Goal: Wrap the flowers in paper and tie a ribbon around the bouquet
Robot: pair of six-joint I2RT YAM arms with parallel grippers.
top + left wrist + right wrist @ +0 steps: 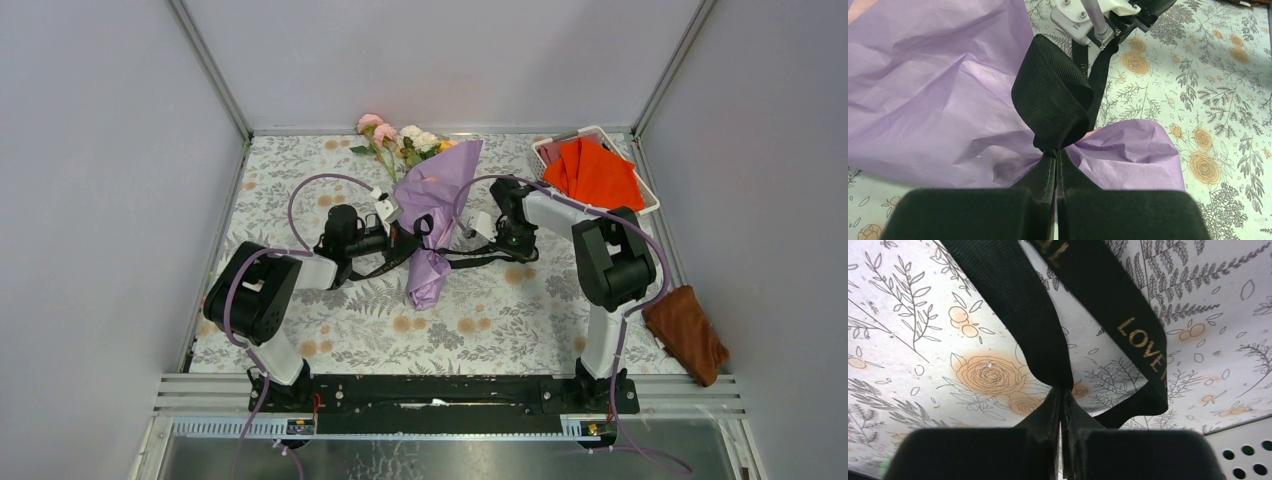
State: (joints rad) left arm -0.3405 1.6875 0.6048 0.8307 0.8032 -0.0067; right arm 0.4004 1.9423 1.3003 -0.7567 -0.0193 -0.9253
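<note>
The left hand (1055, 167) is closed on a loop of the black ribbon (1053, 95) cinched around the lilac paper (923, 90). The right hand (1063, 405) pinches a ribbon tail. The bouquet (432, 200) lies mid-way across the bench (330, 320), flowers (400, 138) at its far end.

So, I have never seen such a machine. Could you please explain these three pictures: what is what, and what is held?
These are two robot arms, bolted side by side. One picture looks down from above; the other two come from a camera on each wrist. On the flowered table lies the bouquet: flowers in lilac paper. The left gripper and the right gripper each pinch the black ribbon around it. A basket with an orange-red cloth and a brown cloth lie to the right.
</note>
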